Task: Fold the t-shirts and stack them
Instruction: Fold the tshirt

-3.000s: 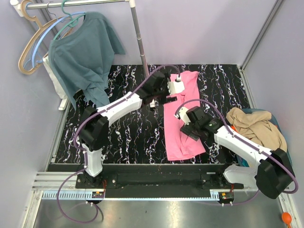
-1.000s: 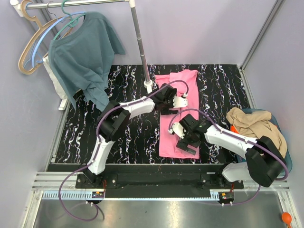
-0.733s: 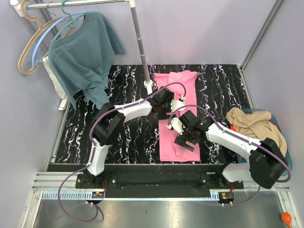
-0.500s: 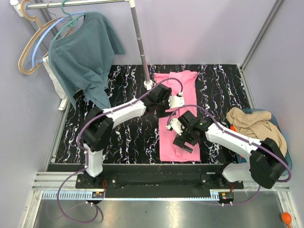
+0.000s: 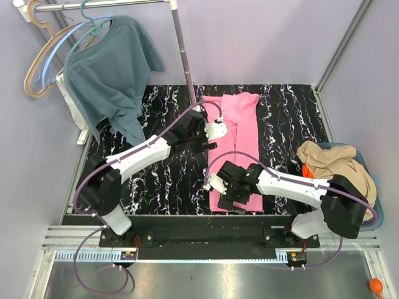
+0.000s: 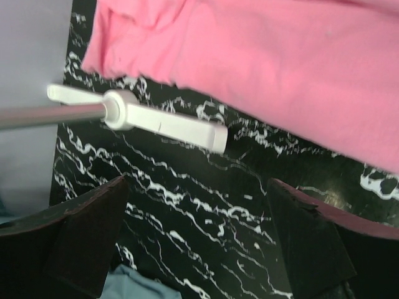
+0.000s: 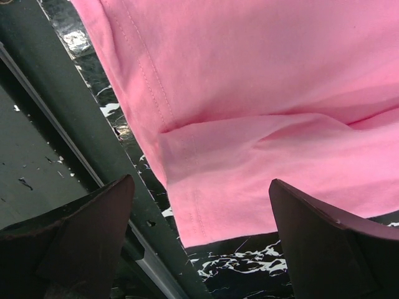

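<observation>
Pink t-shirt [image 5: 235, 134]: lying as a long folded strip down the middle of the marbled table [image 5: 156, 180]. I am holding the left gripper [image 6: 196, 243] spread wide and empty beside its left edge, by the rack foot [image 6: 165, 121], and the right gripper [image 7: 199, 237] likewise spread above its near hem. Tan t-shirt [image 5: 336, 163]: sitting heaped well apart at the right.

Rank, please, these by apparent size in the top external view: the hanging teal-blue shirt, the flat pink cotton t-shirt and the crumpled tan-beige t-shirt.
1. Hanging teal-blue shirt: largest, though perhaps nearer the camera.
2. Flat pink cotton t-shirt: narrower, partly covered.
3. Crumpled tan-beige t-shirt: smallest.
</observation>
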`<state>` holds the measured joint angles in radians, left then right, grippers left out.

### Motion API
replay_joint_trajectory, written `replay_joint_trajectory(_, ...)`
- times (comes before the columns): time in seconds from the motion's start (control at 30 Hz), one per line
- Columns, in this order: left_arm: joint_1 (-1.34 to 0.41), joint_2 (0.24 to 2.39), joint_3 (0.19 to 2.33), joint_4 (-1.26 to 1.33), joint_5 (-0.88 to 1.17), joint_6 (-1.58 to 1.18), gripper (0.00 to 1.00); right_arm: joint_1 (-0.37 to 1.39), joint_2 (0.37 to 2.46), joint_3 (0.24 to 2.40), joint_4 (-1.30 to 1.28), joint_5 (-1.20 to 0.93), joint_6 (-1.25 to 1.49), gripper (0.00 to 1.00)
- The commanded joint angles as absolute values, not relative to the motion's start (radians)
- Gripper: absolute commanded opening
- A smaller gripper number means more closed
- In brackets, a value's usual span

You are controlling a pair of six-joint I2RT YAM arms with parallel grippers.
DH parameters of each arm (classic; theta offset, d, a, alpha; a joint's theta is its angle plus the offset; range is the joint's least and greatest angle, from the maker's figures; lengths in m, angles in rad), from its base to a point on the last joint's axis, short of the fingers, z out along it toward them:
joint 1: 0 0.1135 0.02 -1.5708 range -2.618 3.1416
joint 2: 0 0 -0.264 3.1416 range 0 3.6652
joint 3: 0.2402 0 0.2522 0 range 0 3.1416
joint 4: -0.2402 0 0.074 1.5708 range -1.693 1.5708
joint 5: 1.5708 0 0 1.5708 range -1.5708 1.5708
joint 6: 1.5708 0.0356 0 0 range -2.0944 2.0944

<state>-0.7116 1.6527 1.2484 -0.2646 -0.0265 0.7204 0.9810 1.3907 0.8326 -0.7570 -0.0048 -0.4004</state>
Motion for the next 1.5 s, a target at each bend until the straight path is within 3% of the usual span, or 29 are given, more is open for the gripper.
replay_joint_trajectory(0.0,-0.689,1.575,1.186,-0.218,-0.064,0.718,0.99,0.996,1.404,0.858,-0.738,-0.005,-0.408,1.0)
replay_joint_trajectory(0.53,-0.658,1.506,1.051,-0.193,-0.058,0.733,0.99,0.996,1.528,0.815,-0.644,0.035,-0.46,0.97)
replay_joint_trajectory(0.63,-0.658,1.497,1.028,-0.186,-0.061,0.735,0.99,0.997,1.561,0.807,-0.635,0.028,-0.468,0.9)
replay_joint_trajectory(0.77,-0.655,1.48,1.0,-0.178,-0.072,0.745,0.99,0.996,1.585,0.81,-0.637,0.009,-0.468,0.7)
replay_joint_trajectory(0.87,-0.649,1.465,0.979,-0.175,-0.074,0.75,0.99,0.996,1.6,0.813,-0.638,0.003,-0.459,0.6)
replay_joint_trajectory(1.1,-0.626,1.442,0.947,-0.163,-0.075,0.747,0.99,0.999,1.629,0.825,-0.655,-0.057,-0.457,0.23)
replay_joint_trajectory(1.13,-0.623,1.44,0.943,-0.161,-0.075,0.746,0.99,1.002,1.632,0.827,-0.66,-0.063,-0.46,0.13)
replay_joint_trajectory(1.2,-0.618,1.433,0.942,-0.164,-0.075,0.742,0.99,1.005,1.628,0.834,-0.666,-0.066,-0.457,0.02)
replay_joint_trajectory(1.47,-0.589,1.422,0.962,-0.179,-0.083,0.755,0.99,1.083,1.576,0.894,-0.755,-0.127,-0.428,0.0)
